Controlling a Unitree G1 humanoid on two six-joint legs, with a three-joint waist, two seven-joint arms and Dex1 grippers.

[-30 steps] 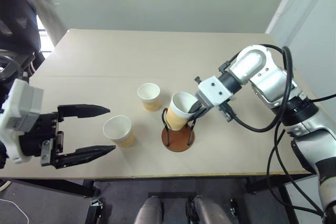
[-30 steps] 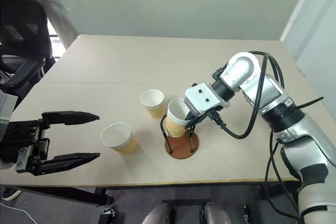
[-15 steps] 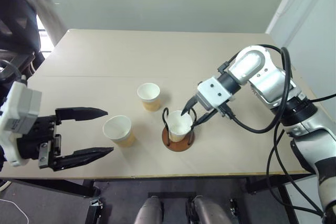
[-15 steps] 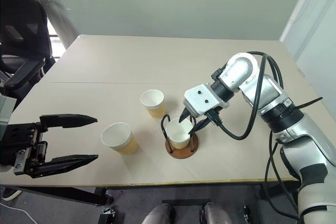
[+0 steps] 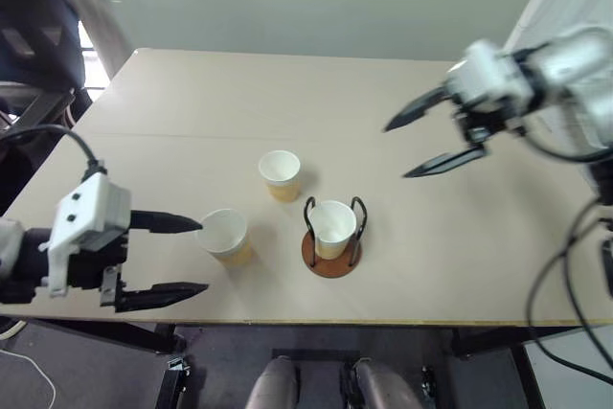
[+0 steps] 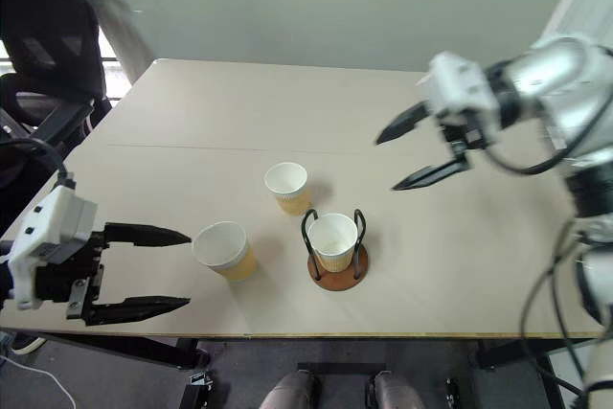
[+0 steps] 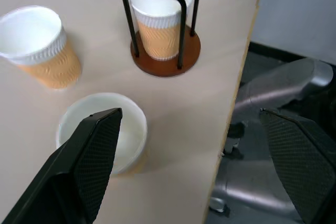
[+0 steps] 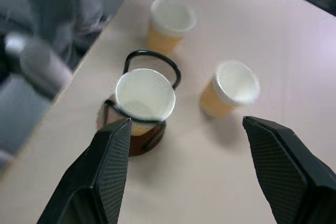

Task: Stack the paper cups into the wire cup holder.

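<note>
One paper cup (image 5: 332, 227) stands upright inside the wire cup holder (image 5: 330, 269), between its black loops. Two more paper cups stand loose on the table: one (image 5: 280, 175) behind and left of the holder, one (image 5: 224, 236) to its left near the front. My left gripper (image 5: 201, 256) is open and level just left of the near cup, with its upper finger tip at the cup's rim. My right gripper (image 5: 397, 151) is open and empty, raised above the table to the right of the holder and well clear of it. The right wrist view looks down on the holder (image 8: 137, 139) and both loose cups.
The beige table (image 5: 460, 256) has its front edge just beyond the holder and the near cup. A black office chair (image 6: 48, 55) stands off the table's far left corner. A grey wall runs behind the table.
My right gripper let go of the cup, which dropped upright into the holder. The gripper opened and swung up and to the right. My left gripper sank a little beside the near cup.
</note>
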